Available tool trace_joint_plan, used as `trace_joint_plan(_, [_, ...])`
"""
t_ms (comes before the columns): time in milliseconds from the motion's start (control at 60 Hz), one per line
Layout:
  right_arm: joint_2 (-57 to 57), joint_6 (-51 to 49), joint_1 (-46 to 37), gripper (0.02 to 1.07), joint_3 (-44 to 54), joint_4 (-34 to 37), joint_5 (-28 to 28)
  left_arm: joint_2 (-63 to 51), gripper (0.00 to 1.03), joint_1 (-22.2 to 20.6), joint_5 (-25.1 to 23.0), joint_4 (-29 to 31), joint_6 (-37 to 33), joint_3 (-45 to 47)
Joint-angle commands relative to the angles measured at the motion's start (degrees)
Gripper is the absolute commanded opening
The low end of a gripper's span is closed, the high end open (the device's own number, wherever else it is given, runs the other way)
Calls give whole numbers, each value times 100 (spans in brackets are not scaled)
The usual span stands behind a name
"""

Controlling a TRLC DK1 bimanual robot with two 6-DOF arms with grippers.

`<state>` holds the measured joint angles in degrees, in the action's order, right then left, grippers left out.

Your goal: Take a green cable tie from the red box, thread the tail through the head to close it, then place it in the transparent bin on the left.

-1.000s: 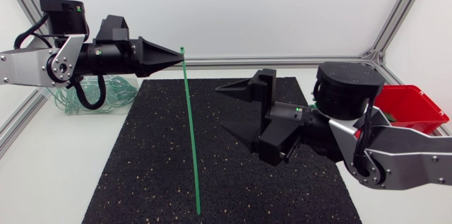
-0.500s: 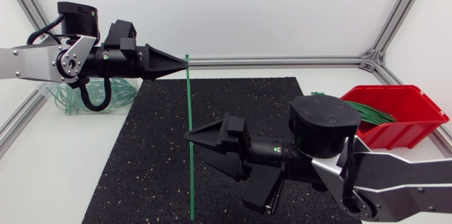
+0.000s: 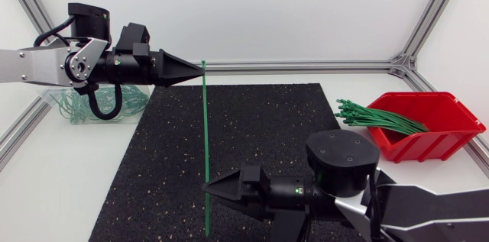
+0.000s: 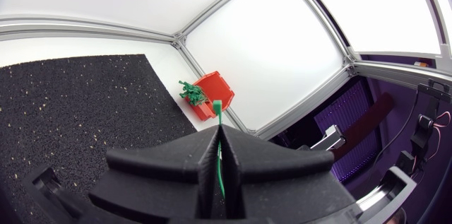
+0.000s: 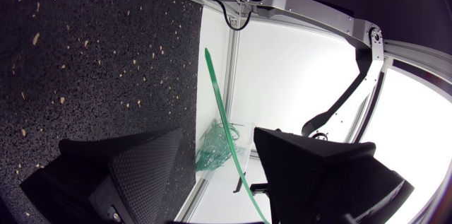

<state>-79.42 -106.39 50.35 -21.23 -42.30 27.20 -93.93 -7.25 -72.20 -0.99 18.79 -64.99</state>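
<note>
While my left pincer clamped its upper end, the green cable tie hung thin, straight and unclosed, passing between the spread fingers of my right pincer.

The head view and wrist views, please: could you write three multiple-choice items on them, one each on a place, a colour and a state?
1. Where is the red box?
A) in a gripper
B) on the white table, right of the black mat
C) on the mat

2. What colour is the cable tie held by the left gripper?
A) green
B) red
C) white

3. How is the right gripper?
A) shut on the tie
B) open, the tie between its fingers
C) shut on nothing

Answers:
1 B, the box stands off the mat's right edge.
2 A, the strip hanging from the shut fingers is green.
3 B, gaps show on both sides of the tie.
</note>
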Motion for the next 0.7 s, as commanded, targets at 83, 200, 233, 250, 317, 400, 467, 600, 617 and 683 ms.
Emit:
trace_joint_plan(83, [-39, -128, 107, 55, 172, -164, 31, -143, 4, -5, -101, 143, -235, -154])
trace_joint_plan(200, [-21, -137, 204, 42, 190, -173, 31, -152, 4, -31, -83, 249, -332, -154])
trace_joint_plan(233, [-21, -137, 239, 42, 199, -190, 13, -152, 4, -40, -74, 266, -341, -145])
trace_joint_plan(250, [-21, -137, 256, 42, 199, -199, 5, -152, 4, -49, -74, 266, -341, -145])
trace_joint_plan(317, [-39, -137, 283, 42, 199, -234, -13, -152, 4, -66, -74, 284, -349, -128])
trace_joint_plan(400, [-48, -154, 300, 34, 190, -243, -13, -152, 4, -84, -66, 310, -384, -110])
trace_joint_plan(467, [-48, -154, 300, 25, 190, -243, -22, -152, 4, -75, -66, 328, -393, -101])
trace_joint_plan(600, [-56, -137, 300, 18, 190, -234, -48, -143, 4, -84, -66, 372, -420, -101])
trace_joint_plan(617, [-65, -137, 300, 18, 190, -234, -48, -143, 4, -84, -66, 381, -428, -101])
trace_joint_plan(683, [-109, -137, 309, 18, 190, -243, -66, -134, 4, -102, -57, 407, -455, -93])
